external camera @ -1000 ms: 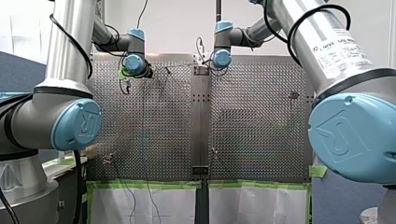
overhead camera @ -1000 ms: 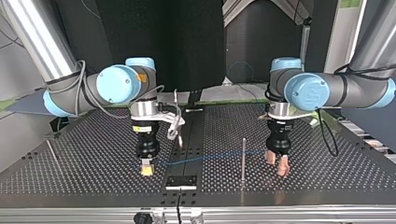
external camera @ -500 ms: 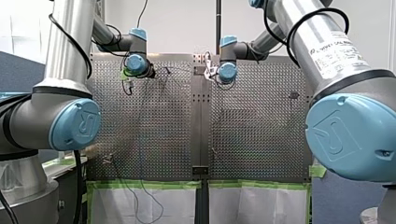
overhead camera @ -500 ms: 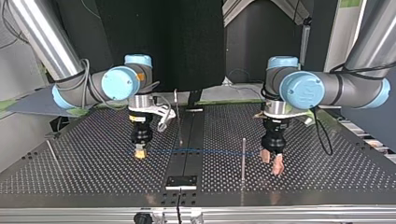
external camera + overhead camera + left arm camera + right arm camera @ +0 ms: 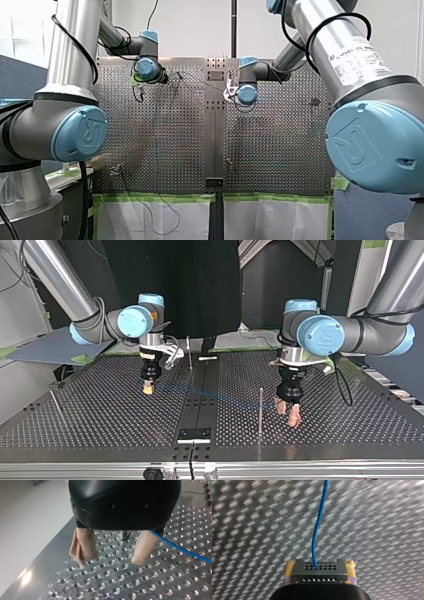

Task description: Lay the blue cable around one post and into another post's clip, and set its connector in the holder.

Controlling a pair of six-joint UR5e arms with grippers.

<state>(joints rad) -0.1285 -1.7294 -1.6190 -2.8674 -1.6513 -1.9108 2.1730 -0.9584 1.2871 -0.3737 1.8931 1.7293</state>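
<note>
The perforated counter (image 5: 100,425) is being reached over by both arms, and every place here is being given from the slim upright post (image 5: 260,407) as the top view shows it. My left arm (image 5: 350,335) is being seen coming down just to the right of that post. My right arm (image 5: 100,327) is being seen well to its left, across the dark central strip (image 5: 200,405).

My left end effector (image 5: 287,415) is being held released near the post. Its two beige-wrapped fingers (image 5: 85,545) are being held apart just above the counter, and nothing is being gripped between them.

My right end effector (image 5: 148,388) is being held clenched on the grey connector (image 5: 319,573), which is being pinched between two yellow pads (image 5: 289,571) far to the left of the post.

The blue cable (image 5: 220,396) is being stretched from that connector across the strip, past the post, up to my left end effector. There it is being run close along one finger. Whether the post is being touched by it cannot be told.
</note>
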